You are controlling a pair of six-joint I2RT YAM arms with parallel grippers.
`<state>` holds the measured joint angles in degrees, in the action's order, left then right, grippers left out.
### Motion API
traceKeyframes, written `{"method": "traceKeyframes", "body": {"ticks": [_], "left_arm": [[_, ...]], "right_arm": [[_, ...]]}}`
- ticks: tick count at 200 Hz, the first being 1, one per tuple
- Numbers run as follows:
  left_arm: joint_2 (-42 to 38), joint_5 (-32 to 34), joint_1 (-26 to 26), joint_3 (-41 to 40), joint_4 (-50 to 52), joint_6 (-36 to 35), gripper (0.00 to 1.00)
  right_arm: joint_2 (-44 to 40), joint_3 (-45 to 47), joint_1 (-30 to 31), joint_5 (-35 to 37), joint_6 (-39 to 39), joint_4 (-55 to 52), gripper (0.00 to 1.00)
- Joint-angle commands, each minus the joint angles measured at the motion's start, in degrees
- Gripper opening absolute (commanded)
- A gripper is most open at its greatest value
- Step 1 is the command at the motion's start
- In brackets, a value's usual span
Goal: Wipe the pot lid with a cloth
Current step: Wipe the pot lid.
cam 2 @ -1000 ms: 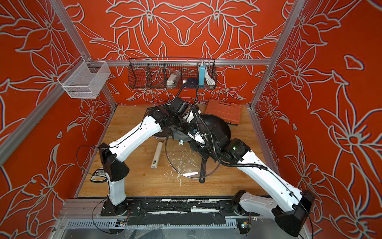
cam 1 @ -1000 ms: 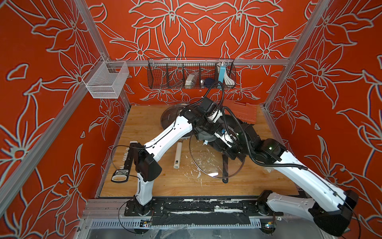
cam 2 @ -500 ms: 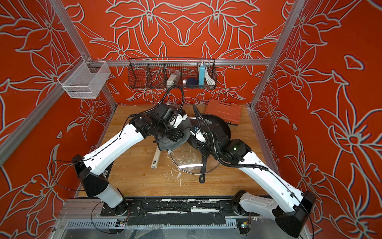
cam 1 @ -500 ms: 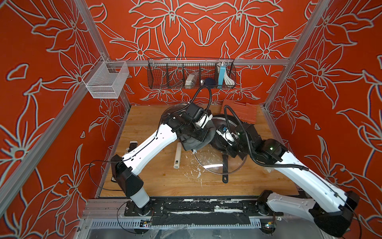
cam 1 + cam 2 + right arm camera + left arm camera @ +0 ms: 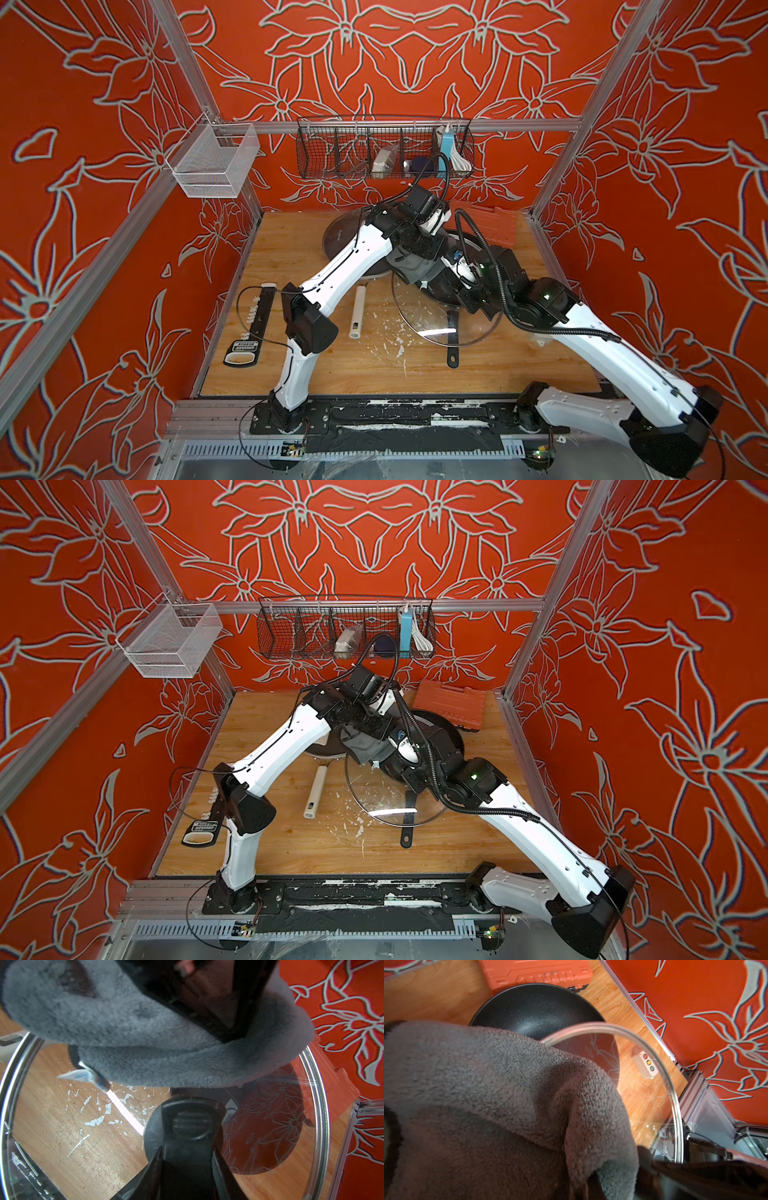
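A pan lies flat at the back left, partly under my left arm, and its cream-white bar handle [image 5: 358, 307] points toward the front. My left gripper [image 5: 591, 1186] is shut on the dark grey cloth [image 5: 409, 266], and the cloth hides most of its jaws. The cloth [image 5: 166, 1059] presses on the far part of the pot lid, a glass lid [image 5: 436, 328] with a black handle. My right gripper [image 5: 185, 1167] is shut on that black handle [image 5: 190, 1124] and holds this lid tilted above the table.
A black pan [image 5: 537, 1012] sits under and behind the held lid, its long black handle [image 5: 453, 345] pointing forward. An orange case [image 5: 494, 226] lies at the back right. A black tool [image 5: 249, 328] lies at the left edge. Wire baskets [image 5: 382, 153] hang on the back wall.
My left gripper swung the cloth left and forward across the held lid, then back to its far edge. The left elbow swung out and back. The right gripper kept its hold.
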<state>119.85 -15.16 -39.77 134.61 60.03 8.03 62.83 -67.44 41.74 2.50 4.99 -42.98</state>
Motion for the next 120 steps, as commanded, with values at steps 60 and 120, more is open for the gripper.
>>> {"method": "traceKeyframes", "body": {"ticks": [60, 120], "left_arm": [[6.25, -7.16, 0.39, 1.4, 0.62, 3.92, 0.0], [-6.07, -1.92, 1.61, -14.48, -4.24, 5.77, 0.0]], "right_arm": [[-4.2, -4.02, 1.14, -2.11, -0.06, 14.15, 0.0], [-5.72, -1.97, 1.12, 3.9, -4.47, 17.66, 0.0]]}}
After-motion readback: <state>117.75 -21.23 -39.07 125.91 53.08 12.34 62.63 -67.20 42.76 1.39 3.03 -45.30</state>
